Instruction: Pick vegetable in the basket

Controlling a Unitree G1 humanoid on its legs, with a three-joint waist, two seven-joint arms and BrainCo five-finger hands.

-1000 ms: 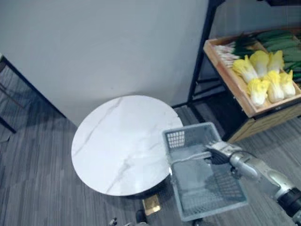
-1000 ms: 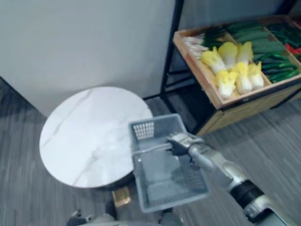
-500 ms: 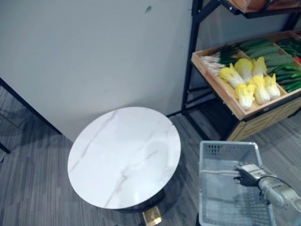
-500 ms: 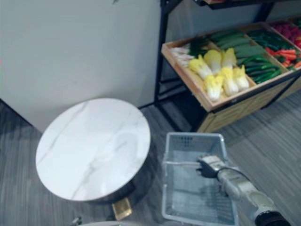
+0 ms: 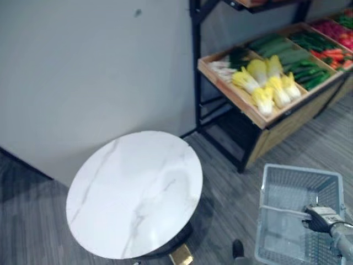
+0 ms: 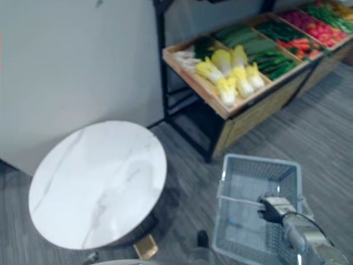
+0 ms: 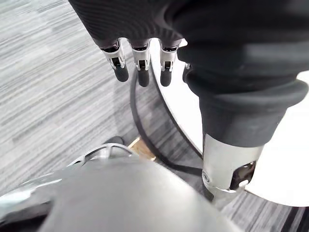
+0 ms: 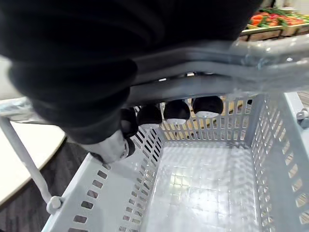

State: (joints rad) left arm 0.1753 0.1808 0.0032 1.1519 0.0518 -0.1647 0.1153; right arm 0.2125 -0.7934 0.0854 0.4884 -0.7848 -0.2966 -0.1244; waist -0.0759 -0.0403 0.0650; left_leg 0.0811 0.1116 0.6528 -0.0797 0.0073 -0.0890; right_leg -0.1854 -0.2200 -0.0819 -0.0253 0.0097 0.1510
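Grey perforated basket point(image 5: 299, 178) has swung clear of table point(image 5: 135, 193).

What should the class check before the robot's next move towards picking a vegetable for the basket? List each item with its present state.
1. Right hand curled round the basket handle: ok.
2. Basket empty, with room for a vegetable: ok.
3. Left hand open and holding nothing: ok.
4. Vegetables within reach: not ok, they lie well beyond the basket.
5. Round table off the path to the vegetables: probably ok, it stands to the left.
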